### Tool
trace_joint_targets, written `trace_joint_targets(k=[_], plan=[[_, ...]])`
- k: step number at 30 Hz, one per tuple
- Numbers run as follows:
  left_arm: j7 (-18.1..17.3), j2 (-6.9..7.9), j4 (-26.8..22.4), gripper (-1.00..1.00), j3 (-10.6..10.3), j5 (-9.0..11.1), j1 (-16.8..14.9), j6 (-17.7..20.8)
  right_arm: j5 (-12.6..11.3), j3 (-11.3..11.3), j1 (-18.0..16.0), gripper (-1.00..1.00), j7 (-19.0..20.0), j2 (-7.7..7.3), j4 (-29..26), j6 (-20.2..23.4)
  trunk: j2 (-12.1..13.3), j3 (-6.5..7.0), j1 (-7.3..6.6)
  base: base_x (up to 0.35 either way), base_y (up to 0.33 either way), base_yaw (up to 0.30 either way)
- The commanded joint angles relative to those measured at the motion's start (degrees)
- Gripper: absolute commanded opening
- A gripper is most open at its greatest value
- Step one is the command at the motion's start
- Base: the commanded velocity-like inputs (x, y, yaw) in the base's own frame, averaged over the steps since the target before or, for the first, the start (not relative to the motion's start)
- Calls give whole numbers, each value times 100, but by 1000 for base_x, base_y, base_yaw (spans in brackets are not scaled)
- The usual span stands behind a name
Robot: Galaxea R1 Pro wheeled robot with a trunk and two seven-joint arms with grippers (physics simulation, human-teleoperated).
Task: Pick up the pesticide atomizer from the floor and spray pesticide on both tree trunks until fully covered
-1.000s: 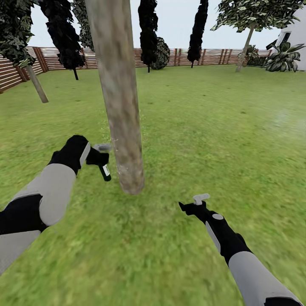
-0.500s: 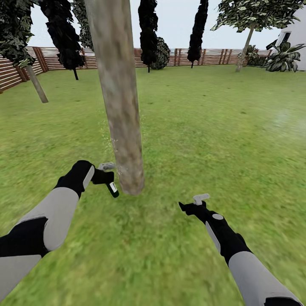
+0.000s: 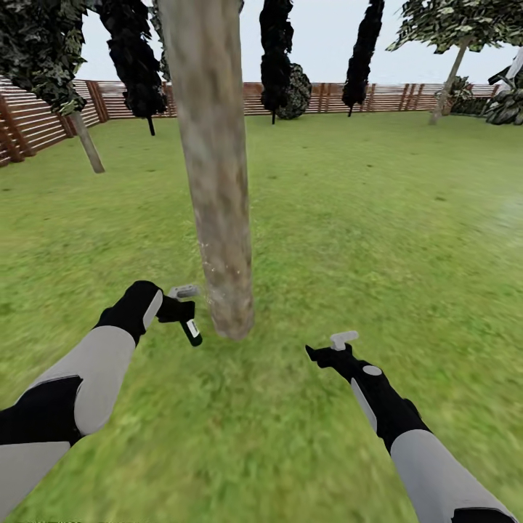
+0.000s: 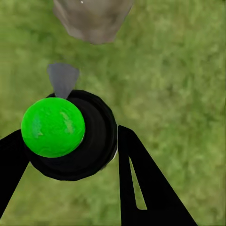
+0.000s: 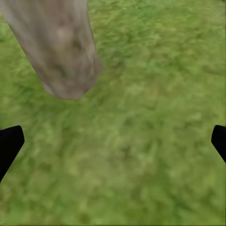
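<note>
Pesticide atomizer (image 3: 190, 328) already up off grass, pinched in left gripper (image 3: 181, 309) fingers, right beside base of tree trunk (image 3: 216, 174). Looks small, rigid, light plastic; probably slick-ish, so best clamped around round black body (image 4: 80, 141), clear of green cap (image 4: 52, 127). Right gripper (image 3: 335, 347) hanging free over lawn (image 3: 378, 218), fingers spread wide, nothing held.
</note>
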Motion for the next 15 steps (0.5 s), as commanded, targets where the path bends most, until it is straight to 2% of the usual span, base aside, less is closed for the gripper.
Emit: trace_joint_targets(k=[1,5,8,15], plan=[[-40,-7,-4,-100,43,-58,-5,26,22,10,0,100,9,-5,-13,30,-2,-5,1,221,-207,277],[-39,-7,2,-100,43,-64,-4,43,22,10,0,100,9,-5,-13,30,-2,-5,1,235,-193,233],[-39,-7,4,-100,43,-71,40,47,22,10,0,100,9,-5,-13,30,-2,-5,1,169,-190,36],[-32,-7,-10,-100,39,-74,87,54,22,11,0,100,9,-5,-13,30,-2,-5,1,9,-212,1]])
